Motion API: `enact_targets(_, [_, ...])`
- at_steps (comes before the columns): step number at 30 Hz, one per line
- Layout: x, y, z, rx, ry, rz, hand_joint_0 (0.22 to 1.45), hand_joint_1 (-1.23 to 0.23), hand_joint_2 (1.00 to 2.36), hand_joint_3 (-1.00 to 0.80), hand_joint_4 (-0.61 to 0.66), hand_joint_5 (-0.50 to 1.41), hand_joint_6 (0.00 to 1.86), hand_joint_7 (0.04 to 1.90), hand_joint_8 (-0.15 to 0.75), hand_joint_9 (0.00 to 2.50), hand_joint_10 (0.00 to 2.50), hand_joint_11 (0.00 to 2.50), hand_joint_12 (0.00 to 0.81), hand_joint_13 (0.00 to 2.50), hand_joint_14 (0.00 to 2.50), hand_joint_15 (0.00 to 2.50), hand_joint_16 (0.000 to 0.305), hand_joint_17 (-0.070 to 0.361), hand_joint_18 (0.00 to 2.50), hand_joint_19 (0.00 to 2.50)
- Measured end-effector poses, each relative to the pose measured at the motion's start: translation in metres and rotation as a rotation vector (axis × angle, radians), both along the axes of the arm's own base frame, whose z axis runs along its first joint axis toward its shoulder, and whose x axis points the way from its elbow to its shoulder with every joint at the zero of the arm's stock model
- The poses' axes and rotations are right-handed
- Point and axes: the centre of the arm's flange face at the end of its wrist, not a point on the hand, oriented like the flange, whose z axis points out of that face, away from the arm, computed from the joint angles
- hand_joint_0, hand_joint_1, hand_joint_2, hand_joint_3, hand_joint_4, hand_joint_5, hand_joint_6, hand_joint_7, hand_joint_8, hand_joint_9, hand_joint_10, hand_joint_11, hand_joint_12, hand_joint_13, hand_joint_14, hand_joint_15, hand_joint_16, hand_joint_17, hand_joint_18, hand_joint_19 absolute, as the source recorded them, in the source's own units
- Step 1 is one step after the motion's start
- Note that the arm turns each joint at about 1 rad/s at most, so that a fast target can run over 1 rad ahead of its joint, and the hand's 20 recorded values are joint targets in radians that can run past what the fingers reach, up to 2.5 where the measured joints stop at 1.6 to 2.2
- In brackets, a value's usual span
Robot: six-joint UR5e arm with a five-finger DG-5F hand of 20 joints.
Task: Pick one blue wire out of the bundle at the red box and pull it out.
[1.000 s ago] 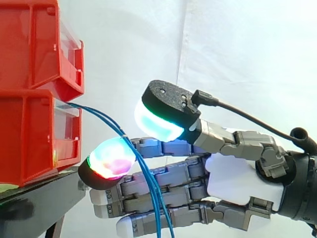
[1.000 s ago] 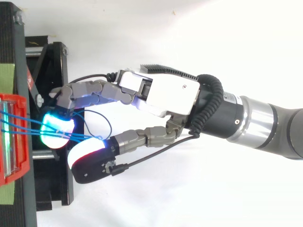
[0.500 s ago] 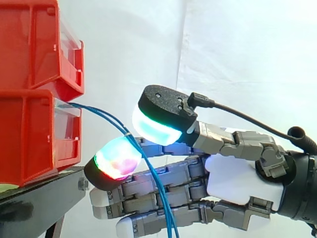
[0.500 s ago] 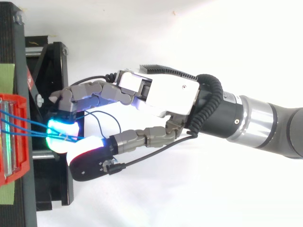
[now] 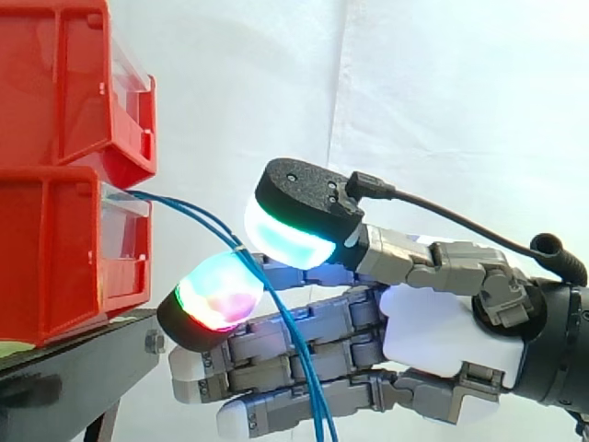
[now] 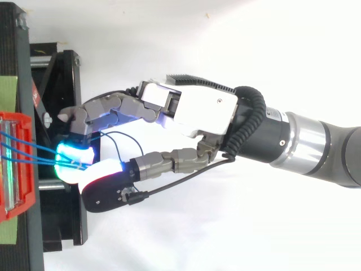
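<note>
White curtain (image 5: 442,92) behind everything. Black stand (image 5: 78,368) at my left carries two stacked red bins, fronts near the stand's right edge in the side view. The blue wires (image 5: 198,216) are thin and glossy; I count three strands at the lower red bin (image 5: 55,258) from above. They leave its front lip, arc down toward the hand (image 5: 442,327), then drop away below. Thumb pad (image 5: 290,235) and one glowing fingertip (image 5: 216,295) are still apart at the strands just off the bin; the other fingers lie nearly straight beneath.
</note>
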Motion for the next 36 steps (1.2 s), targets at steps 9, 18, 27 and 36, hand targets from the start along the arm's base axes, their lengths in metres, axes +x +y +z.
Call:
enact_targets(9, [0.0012,-0.0019,0.0020,-0.003,-0.001,0.006,0.59,-0.57,1.02,-0.28,0.31,-0.17,0.79,0.98,0.371,0.67,0.01,0.30,0.434,0.41,0.00,0.10,0.057,0.128,0.51,0.37])
enact_targets(18, [0.0012,-0.0036,0.0022,-0.001,-0.001,0.006,0.59,-0.64,1.02,-0.27,0.32,-0.19,0.85,0.98,0.375,0.67,0.01,0.33,0.435,0.41,0.00,0.10,0.057,0.129,0.51,0.35])
enact_targets(27, [0.0016,-0.0051,0.0029,0.000,-0.004,0.012,0.63,-0.77,1.01,-0.32,0.28,-0.20,0.87,0.94,0.367,0.65,0.01,0.35,0.435,0.42,0.00,0.09,0.058,0.130,0.55,0.34])
enact_targets(36, [0.0013,-0.0082,0.0037,0.002,0.000,0.017,0.68,-0.85,1.00,-0.46,0.29,-0.20,0.87,0.93,0.360,0.64,0.01,0.38,0.440,0.45,0.00,0.09,0.058,0.131,0.60,0.32])
